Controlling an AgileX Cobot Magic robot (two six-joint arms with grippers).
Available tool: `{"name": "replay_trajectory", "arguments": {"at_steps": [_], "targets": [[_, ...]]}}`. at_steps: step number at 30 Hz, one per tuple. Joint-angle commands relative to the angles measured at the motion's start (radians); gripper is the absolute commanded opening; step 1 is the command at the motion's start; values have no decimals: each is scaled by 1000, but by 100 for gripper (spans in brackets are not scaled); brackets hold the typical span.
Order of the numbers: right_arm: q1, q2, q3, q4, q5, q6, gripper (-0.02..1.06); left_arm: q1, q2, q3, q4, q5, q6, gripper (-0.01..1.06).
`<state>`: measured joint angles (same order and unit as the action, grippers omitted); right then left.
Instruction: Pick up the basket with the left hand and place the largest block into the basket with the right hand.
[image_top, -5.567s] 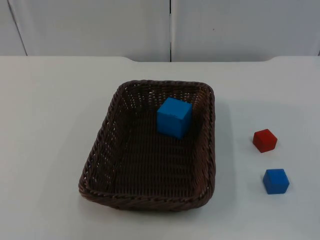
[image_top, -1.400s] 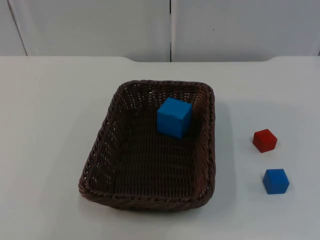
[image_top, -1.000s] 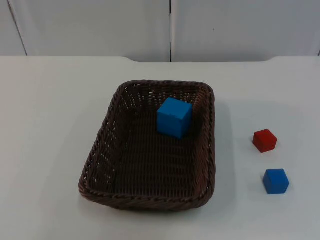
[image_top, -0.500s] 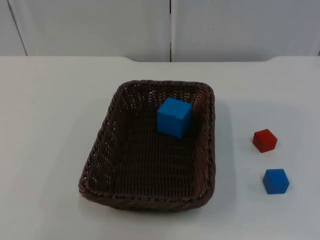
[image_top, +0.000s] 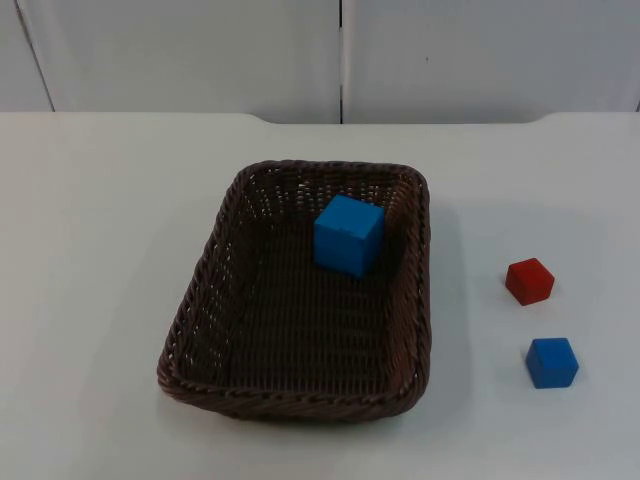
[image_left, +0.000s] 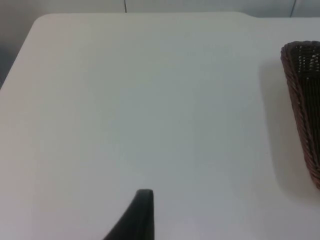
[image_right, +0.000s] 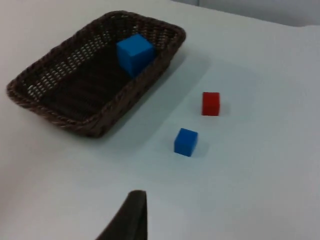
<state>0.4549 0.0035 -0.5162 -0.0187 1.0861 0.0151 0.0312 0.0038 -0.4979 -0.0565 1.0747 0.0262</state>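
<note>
A dark brown wicker basket (image_top: 290, 405) rests on the white table, near its middle. The largest block, a blue cube (image_top: 348, 235), lies inside it against the far right wall. My left gripper (image_left: 141, 215) hangs over bare table to the left of the basket (image_left: 300, 100), well apart from it. My right gripper (image_right: 131, 215) is over the table on the right side, away from the basket (image_right: 65, 122) and the blue cube (image_right: 135, 53). Neither gripper touches anything.
A small red block (image_top: 529, 281) and a small blue block (image_top: 552, 362) sit on the table right of the basket, a short gap between them. The right wrist view has the red block (image_right: 210, 103) and the small blue block (image_right: 186, 142) too. The grey partition wall (image_top: 340, 55) ends the table.
</note>
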Motion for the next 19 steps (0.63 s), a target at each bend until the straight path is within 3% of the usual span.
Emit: {"name": "replay_trajectory", "arguments": {"at_steps": [1,8,19], "targets": [[-43,-4,2,1,-9,-7,105,2,-4,4,-8,-2,-5,105],[-232,-4,2,1,-9,-7,105,2,-4,4,-8,-2,-5,105],[-407,-4,2,1,-9,-7,105,2,-4,4,-8,-2,-5,105]]}}
